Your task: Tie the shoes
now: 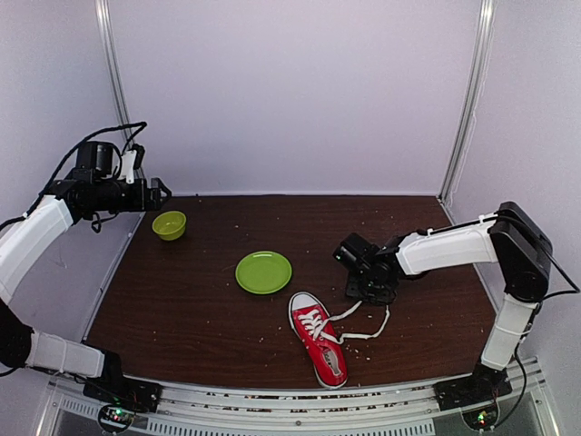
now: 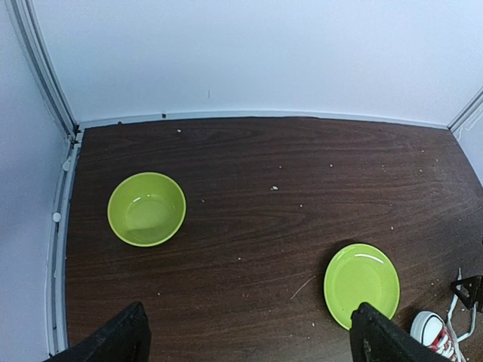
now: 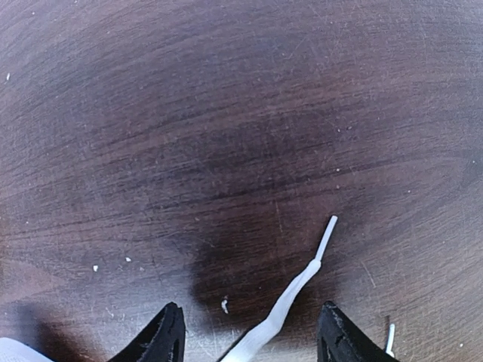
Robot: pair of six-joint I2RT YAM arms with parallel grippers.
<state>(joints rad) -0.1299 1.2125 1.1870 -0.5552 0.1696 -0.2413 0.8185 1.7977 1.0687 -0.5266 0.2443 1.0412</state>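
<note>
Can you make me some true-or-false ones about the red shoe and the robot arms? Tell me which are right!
1. The shoe is tied in a bow. False: its laces lie loose on the table.
2. The plate and the bowl are both green. True.
3. The left gripper is holding the bowl. False: it is open, up in the air, holding nothing.
4. A lace end lies between the right gripper's open fingers. True.
5. The shoe sits on the plate. False: it sits on the table beside the plate.
</note>
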